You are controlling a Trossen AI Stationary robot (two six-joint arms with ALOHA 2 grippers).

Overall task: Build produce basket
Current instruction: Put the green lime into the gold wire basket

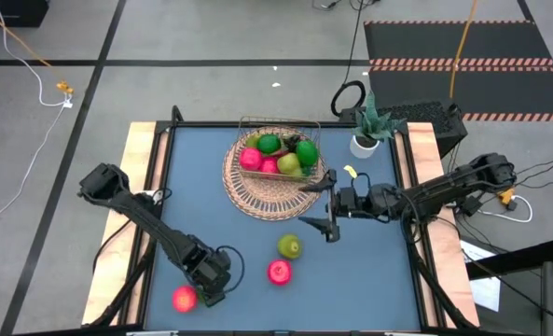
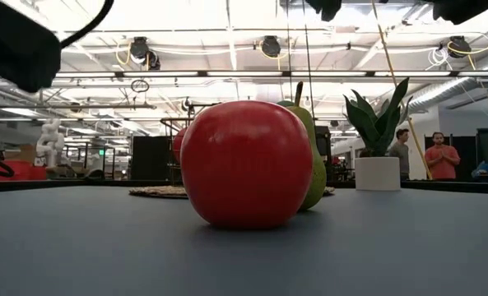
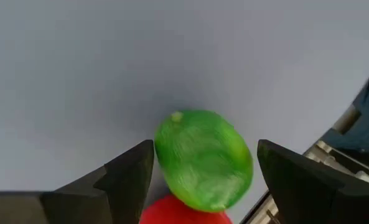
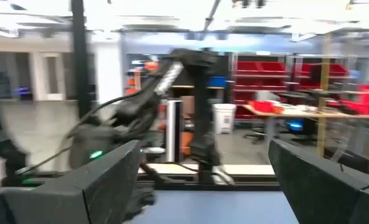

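At the near left corner of the surface, the left end effector [image 1: 211, 285] points down with its fingers spread and nothing between them yet; its wrist view shows a green lime [image 3: 203, 158] lying on the blue top between the two fingers [image 3: 125, 180], with a red apple [image 3: 181, 213] touching the lime on the side nearer the wrist. From above, only that red apple [image 1: 184, 299] shows, just beside the end effector toward the surface's left edge, the lime being hidden under the arm. The lime's long axis appears to run roughly along the gap rather than across it, so a straight descent and squeeze should catch its narrower width, though the touching apple may be nudged. Farther out, a pear [image 1: 289, 246] and a second red apple [image 1: 279, 272] lie in the open middle, between both arms. The right end effector [image 1: 327, 207] hovers released just beside the near right rim of the wicker basket [image 1: 257, 196], which already holds several pink and green fruits. A white pot with a plant [image 1: 366, 142] stands at the far right corner.
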